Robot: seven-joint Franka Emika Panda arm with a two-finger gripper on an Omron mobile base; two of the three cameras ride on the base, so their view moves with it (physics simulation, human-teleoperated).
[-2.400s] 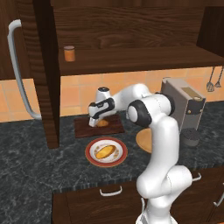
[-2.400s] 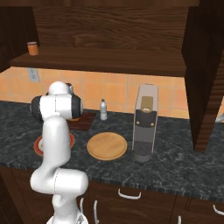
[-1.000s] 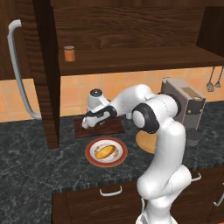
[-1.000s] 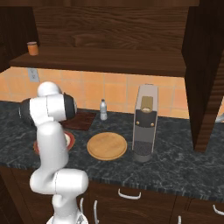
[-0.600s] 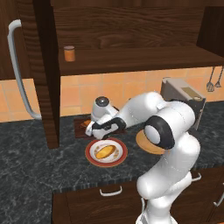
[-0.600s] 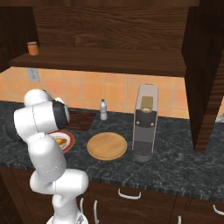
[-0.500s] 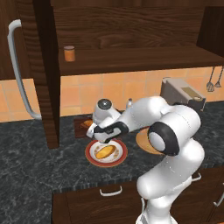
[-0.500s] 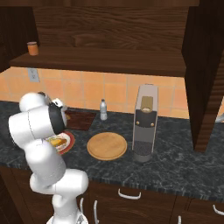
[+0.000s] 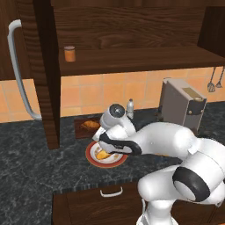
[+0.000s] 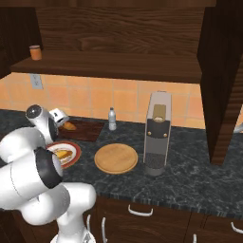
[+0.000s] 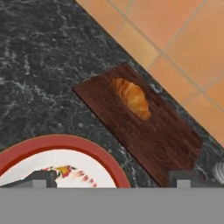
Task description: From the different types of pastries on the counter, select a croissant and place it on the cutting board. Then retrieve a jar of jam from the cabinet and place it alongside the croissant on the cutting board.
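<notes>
Golden croissant [image 11: 132, 98] lengthwise along dark cutting board [image 11: 162, 144], tool apart

No legible text, label, brand, number or sign appears on any surface in these views, including the jar [image 9: 69, 53] on the cabinet shelf, the coffee machine [image 10: 157, 133] and the small bottle [image 10: 112, 118].
</notes>
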